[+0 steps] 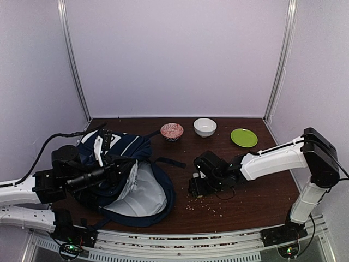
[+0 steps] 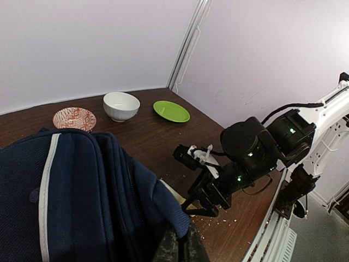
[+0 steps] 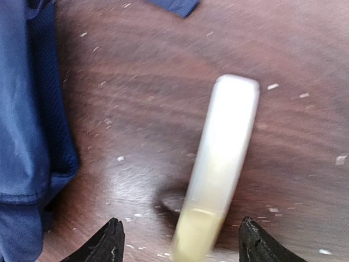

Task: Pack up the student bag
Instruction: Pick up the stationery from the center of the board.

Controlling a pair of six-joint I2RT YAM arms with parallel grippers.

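Observation:
The student bag (image 1: 139, 191) is a big navy backpack with pale trim, lying open at the table's left with its light lining showing. My left gripper (image 1: 121, 165) is shut on the bag's fabric rim (image 2: 180, 215), and its dark fingers (image 2: 188, 248) peek out under the cloth. A long white bar with a pale yellow end (image 3: 223, 158) lies on the brown table just right of the bag (image 3: 27, 109). My right gripper (image 3: 182, 244) hovers low over the bar's yellow end. It is open, with a gap between the bar and each fingertip (image 3: 112, 240). From above, the right gripper (image 1: 196, 188) hides the bar.
Along the back stand a red patterned bowl (image 1: 172, 131), a white bowl (image 1: 205, 127) and a green plate (image 1: 244, 137). Crumbs (image 1: 210, 204) are scattered over the table around the right gripper. A dark bag strap (image 1: 169, 162) trails toward the middle.

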